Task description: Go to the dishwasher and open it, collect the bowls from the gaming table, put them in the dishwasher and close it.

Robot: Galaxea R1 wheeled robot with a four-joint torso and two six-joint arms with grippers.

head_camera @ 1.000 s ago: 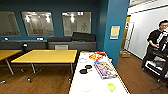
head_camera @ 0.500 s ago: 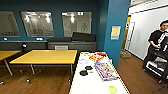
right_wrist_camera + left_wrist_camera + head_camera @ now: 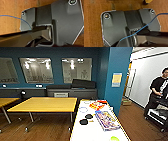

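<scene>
The gaming table [image 3: 92, 130], long and white-topped, runs away from me at lower centre in the head view. Two dark bowls [image 3: 88, 116] [image 3: 83, 121] sit side by side near its middle. A pale round bowl [image 3: 83, 109] lies a little farther back, and a green bowl [image 3: 114, 138] sits at the near end. Colourful game boxes [image 3: 107, 120] [image 3: 97, 105] lie along the table's right side. The dishwasher is out of view. Both wrist views look down past the robot's dark plate onto wooden floor [image 3: 92, 25] [image 3: 10, 16].
A yellow-topped table [image 3: 45, 104] stands left of the white one, with another [image 3: 6, 101] at the far left. A teal pillar [image 3: 117, 77] rises just right of the table. A person [image 3: 158, 94] stands by a dark rig [image 3: 157, 115] at the right. A dark counter [image 3: 71, 92] lines the back wall.
The whole head view has shifted slightly, so the camera has moved a little closer to the white table. The things on the table lie as before.
</scene>
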